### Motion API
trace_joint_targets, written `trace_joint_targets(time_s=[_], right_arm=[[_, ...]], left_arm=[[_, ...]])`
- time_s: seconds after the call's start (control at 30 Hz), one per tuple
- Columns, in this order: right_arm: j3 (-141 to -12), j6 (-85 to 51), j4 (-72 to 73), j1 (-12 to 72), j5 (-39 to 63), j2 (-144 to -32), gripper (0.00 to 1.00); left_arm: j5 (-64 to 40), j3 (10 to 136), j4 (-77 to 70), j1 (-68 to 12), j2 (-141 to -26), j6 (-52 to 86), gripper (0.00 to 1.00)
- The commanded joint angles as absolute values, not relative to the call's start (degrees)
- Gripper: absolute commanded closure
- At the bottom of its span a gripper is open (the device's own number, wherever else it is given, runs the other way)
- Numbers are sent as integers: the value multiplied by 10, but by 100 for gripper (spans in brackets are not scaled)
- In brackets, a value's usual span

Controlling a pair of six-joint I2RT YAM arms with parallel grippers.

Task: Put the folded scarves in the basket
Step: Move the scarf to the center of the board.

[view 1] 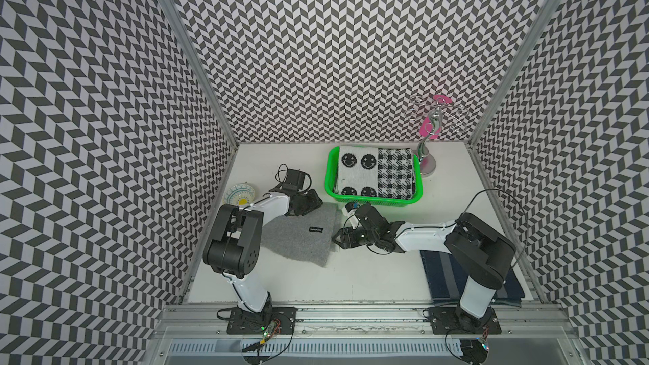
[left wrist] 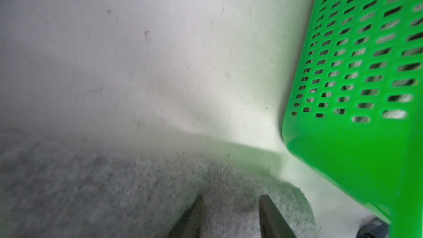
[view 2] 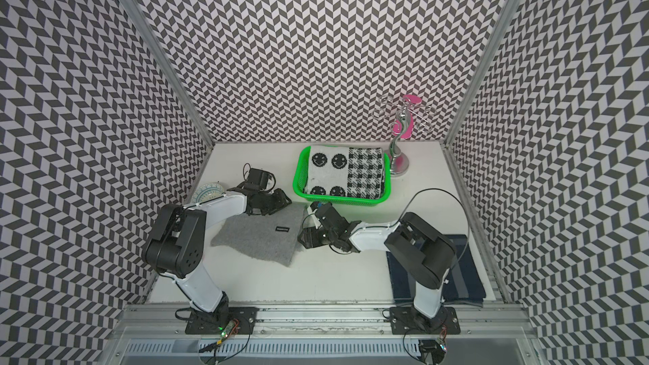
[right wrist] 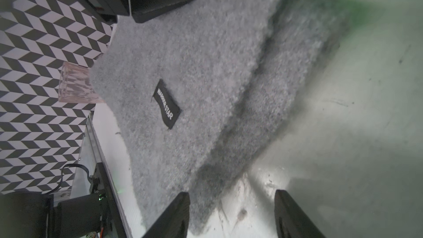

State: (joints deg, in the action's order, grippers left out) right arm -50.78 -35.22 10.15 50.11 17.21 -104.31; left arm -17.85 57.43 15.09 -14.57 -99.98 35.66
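A grey folded scarf (view 1: 298, 237) (view 2: 260, 237) with a black label lies flat on the white table, just in front of the green basket (view 1: 328, 177) (view 2: 296, 177). A black-and-white smiley and houndstooth folded scarf (view 1: 375, 173) fills the basket. My left gripper (view 1: 314, 201) (left wrist: 231, 199) hovers over the grey scarf's (left wrist: 91, 191) far corner beside the basket wall (left wrist: 354, 156), jaws apart and not closed on the fabric. My right gripper (view 1: 334, 238) (right wrist: 232, 193) is at the grey scarf's (right wrist: 206, 65) right edge, jaws wide, one finger over the edge.
A silver stand with pink pieces (view 1: 430, 135) rises behind the basket at the right. A small patterned dish (view 1: 240, 194) sits by the left wall. A dark blue striped cloth (view 1: 446, 275) lies under the right arm. A clear tumbler (right wrist: 73, 83) stands near the left wall.
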Motion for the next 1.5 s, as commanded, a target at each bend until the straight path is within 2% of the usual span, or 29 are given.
trace_joint_targets(time_s=[0.0,0.27,0.63,0.73,0.87,0.97,1.1,1.27,1.47], right_arm=[[-532,-373,146,509,170,-1065,37],[-451,-413,229,505,161,-1031,36],[-570,-389,146,518,177,-1130,35],[-608,-369,122,531,183,-1162,44],[-596,-357,98,530,151,-1145,78],[-521,-365,111,505,135,-1089,89],[-439,-356,100,456,133,-1010,92],[-368,-313,48,395,134,-907,89],[-343,-276,-12,364,118,-869,91]], left_arm=[[-183,568,173,-142,-991,347,57],[-192,569,171,-141,-995,339,56],[-205,575,171,-140,-1000,331,56],[-209,576,171,-140,-999,331,56],[-210,586,177,-139,-999,329,56],[-212,587,176,-139,-995,331,56],[-216,589,176,-139,-994,334,56],[-213,588,183,-138,-984,332,55],[-199,553,186,-138,-949,337,53]])
